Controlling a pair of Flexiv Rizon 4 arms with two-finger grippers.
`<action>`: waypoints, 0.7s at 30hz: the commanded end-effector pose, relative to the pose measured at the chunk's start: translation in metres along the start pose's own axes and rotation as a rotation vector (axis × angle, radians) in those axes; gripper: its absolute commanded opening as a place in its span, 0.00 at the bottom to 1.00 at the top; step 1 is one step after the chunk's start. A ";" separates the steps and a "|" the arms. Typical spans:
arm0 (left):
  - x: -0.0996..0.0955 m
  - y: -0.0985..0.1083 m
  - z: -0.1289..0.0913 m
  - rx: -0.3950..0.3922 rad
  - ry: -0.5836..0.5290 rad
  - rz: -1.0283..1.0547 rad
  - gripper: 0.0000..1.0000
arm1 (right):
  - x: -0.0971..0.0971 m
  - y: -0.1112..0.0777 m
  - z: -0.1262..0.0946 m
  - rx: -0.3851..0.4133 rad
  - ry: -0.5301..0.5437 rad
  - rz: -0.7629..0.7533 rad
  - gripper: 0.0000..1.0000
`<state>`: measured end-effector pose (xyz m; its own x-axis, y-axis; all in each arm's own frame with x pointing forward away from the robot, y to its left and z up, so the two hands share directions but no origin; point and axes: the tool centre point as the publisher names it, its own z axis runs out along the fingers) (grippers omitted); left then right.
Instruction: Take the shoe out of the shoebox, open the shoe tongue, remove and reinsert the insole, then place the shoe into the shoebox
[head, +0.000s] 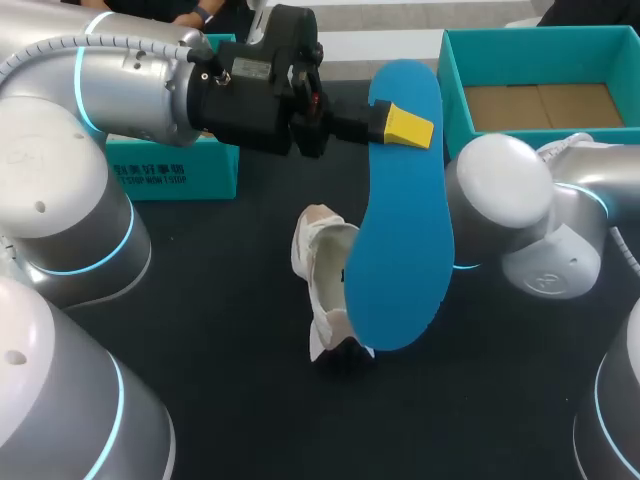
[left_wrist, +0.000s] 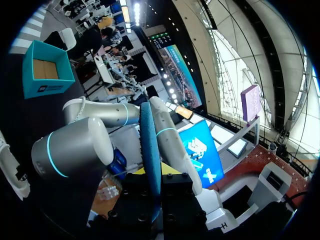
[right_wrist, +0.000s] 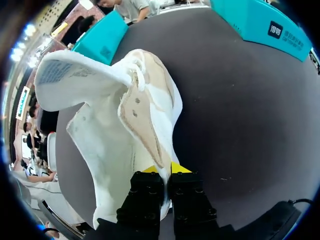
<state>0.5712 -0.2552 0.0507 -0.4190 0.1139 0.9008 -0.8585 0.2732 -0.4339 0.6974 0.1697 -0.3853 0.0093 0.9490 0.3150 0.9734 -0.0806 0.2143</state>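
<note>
From above, our left fingers (head: 408, 127) clamp the flat, smooth blue insole (head: 400, 230) over the dark desk (head: 250, 400). The white shoe (head: 322, 270) stands beneath it, and the teal cardboard shoebox (head: 455, 100) lies open beyond.

At our left wrist, the insole (left_wrist: 150, 145) shows edge-on and thin.

At our right wrist, the right fingers (right_wrist: 179, 168) pinch the soft edge of the shoe (right_wrist: 115, 130).

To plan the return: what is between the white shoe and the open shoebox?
In the head view, the blue insole, held by the left gripper, and the right arm.

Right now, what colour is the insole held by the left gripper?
The insole is plain bright blue, clearest in the head view, held in the left gripper.
</note>
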 end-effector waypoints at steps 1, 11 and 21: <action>0.000 0.001 0.001 0.001 -0.001 -0.001 0.00 | 0.006 -0.004 -0.005 -0.027 -0.004 0.016 0.00; 0.000 0.001 0.001 0.001 -0.001 -0.001 0.00 | 0.007 -0.007 -0.001 -0.044 -0.016 0.040 0.00; 0.000 0.001 0.001 0.001 -0.001 -0.001 0.00 | 0.003 -0.010 0.007 -0.040 -0.014 0.053 0.15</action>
<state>0.5712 -0.2552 0.0507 -0.4190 0.1139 0.9008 -0.8585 0.2732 -0.4339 0.6900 0.1744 -0.3899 0.0626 0.9487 0.3098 0.9627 -0.1393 0.2320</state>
